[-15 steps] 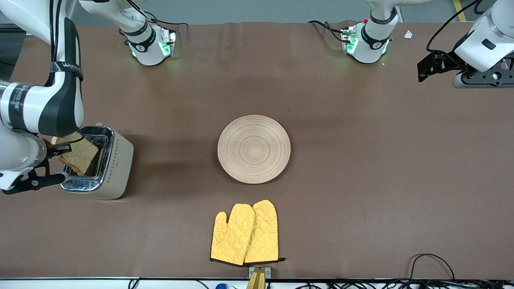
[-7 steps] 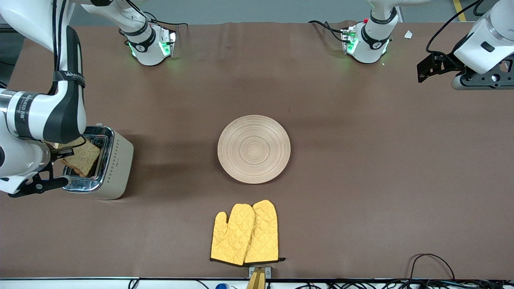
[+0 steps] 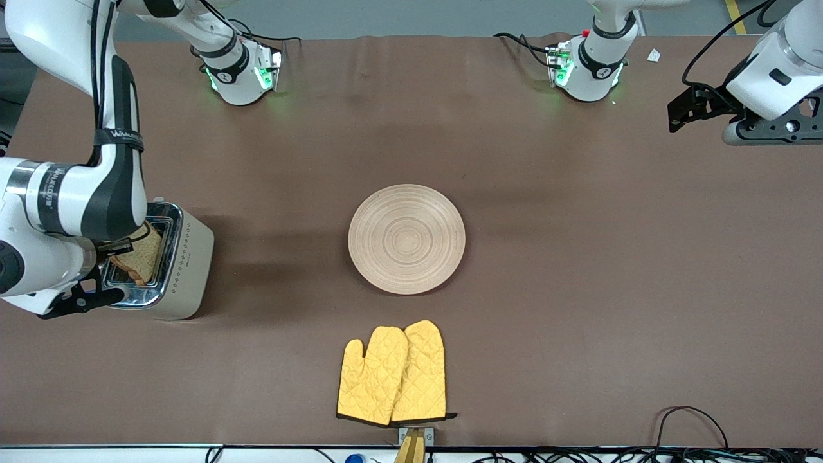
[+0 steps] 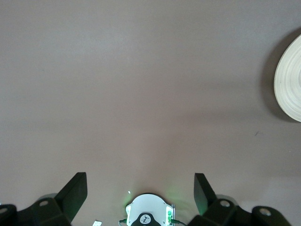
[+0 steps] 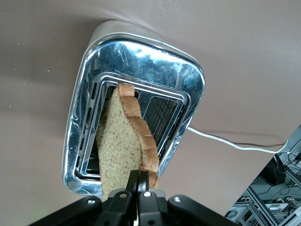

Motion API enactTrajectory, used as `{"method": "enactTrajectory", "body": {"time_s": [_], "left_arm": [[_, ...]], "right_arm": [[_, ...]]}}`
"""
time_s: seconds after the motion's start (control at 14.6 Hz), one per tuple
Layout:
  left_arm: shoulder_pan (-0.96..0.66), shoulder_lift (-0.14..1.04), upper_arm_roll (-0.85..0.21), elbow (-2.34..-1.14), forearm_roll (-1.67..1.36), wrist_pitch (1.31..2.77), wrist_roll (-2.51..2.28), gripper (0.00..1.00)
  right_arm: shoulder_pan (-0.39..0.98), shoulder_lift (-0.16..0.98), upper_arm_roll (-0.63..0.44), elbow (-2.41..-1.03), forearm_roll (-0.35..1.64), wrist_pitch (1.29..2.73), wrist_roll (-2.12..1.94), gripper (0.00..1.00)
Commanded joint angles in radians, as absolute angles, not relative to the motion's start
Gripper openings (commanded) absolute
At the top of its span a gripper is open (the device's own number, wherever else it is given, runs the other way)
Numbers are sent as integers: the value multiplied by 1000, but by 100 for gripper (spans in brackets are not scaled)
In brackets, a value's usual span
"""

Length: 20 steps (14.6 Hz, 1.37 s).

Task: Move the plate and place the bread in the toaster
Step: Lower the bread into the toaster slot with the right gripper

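Observation:
The toaster stands at the right arm's end of the table, chrome top up. My right gripper is over it, shut on nothing, its fingertips against the crust edge of the brown bread. In the right wrist view the bread leans tilted, its lower part down in a slot of the toaster. The wooden plate lies bare at the table's middle; its rim shows in the left wrist view. My left gripper waits open and bare in the air, over the table's left-arm end.
Two yellow oven mitts lie nearer to the front camera than the plate. The toaster's white cord trails off over the table. The arm bases stand along the back edge. A black cable loop lies at the front edge.
My right gripper has lowered against the bread, which now sits deeper in the toaster slot and shows less above the chrome top. The left arm has hardly moved.

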<state>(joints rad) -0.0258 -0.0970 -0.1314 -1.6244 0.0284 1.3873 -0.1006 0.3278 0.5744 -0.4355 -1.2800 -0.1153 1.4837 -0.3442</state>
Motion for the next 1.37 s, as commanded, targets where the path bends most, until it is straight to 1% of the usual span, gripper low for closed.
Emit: {"method": "enactTrajectory", "body": {"time_s": [0.0,0.14,0.27,0.75,0.82,0.89,0.96,1.03,1.09,1.3], "left_arm": [[-23,-92,-133,-1609,23,1367,-117,100],[-23,-94,-133,-1609,23,1367,-117,100],[-23,-94,-132,-1608,25,1365,-117,100],[-21,-94,-133,-1609,28,1365,-117,100],[-21,-94,-133,-1608,28,1365,-117,100],[-21,-94,-132,-1608,28,1365,-117,100],[-23,-94,-132,-1608,28,1365,-117,100],[-23,-94,-133,-1608,28,1365,-117,100],[-23,-94,-133,-1608,28,1365,-117,100],[-23,-94,-133,-1603,28,1365,-117,100]], "right_arm": [[310,574,-417,-1289,-95,1491,-341,6],[311,571,-417,-1289,-86,1470,-344,3],[314,569,-417,-1287,-84,1416,-351,3],[310,569,-417,-1284,-72,1420,-344,4],[305,568,-420,-1278,-55,1416,-341,9],[301,560,-422,-1275,-49,1416,-338,27],[296,555,-422,-1275,-46,1426,-336,59],[285,549,-420,-1273,-31,1436,-334,86],[269,529,-422,-1273,18,1451,-333,100],[232,468,-422,-1278,78,1480,-333,100]]}}
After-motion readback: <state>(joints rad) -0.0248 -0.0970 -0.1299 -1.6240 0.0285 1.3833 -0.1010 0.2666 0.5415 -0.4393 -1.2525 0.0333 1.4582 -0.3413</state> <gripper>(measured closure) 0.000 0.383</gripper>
